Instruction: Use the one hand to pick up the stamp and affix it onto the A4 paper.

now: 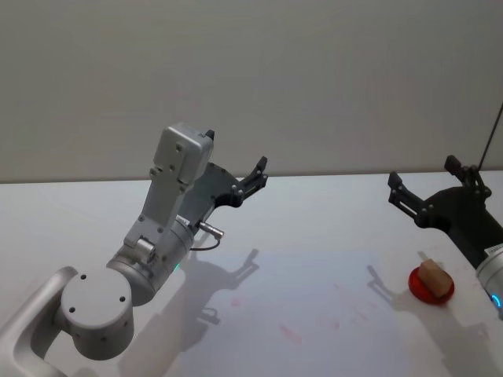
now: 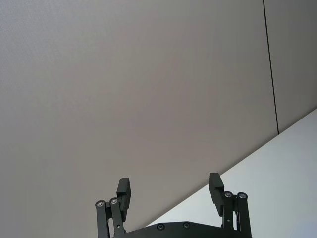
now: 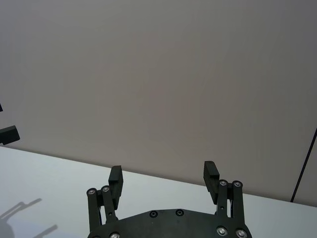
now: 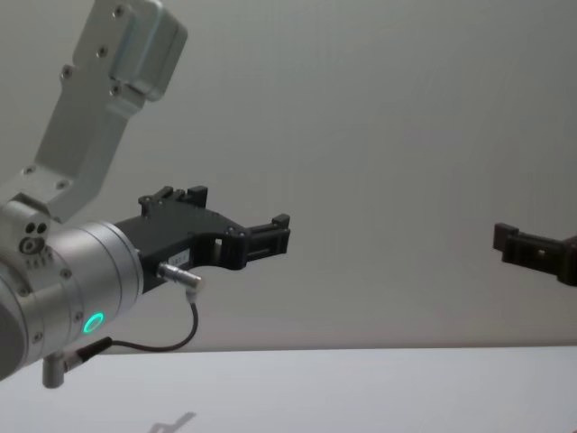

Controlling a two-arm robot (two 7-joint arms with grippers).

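Note:
The stamp (image 1: pixel 433 276), a small wooden block, rests on a round red ink pad (image 1: pixel 431 287) at the table's right side. The A4 paper (image 1: pixel 314 294) lies flat on the white table in front of me, barely distinct from it, with faint pink marks (image 1: pixel 291 334). My right gripper (image 1: pixel 422 174) hovers open above and behind the stamp, holding nothing; its fingers (image 3: pixel 210 173) stand wide apart. My left gripper (image 1: pixel 258 174) is raised over the table's far middle-left, open and holding nothing, with its fingers (image 2: pixel 214 184) spread.
The white table (image 1: pixel 78 212) runs back to a plain grey wall. A thin dark vertical line (image 1: pixel 493 129) stands at the far right. My left arm's bulky silver links (image 1: pixel 157 236) fill the near left.

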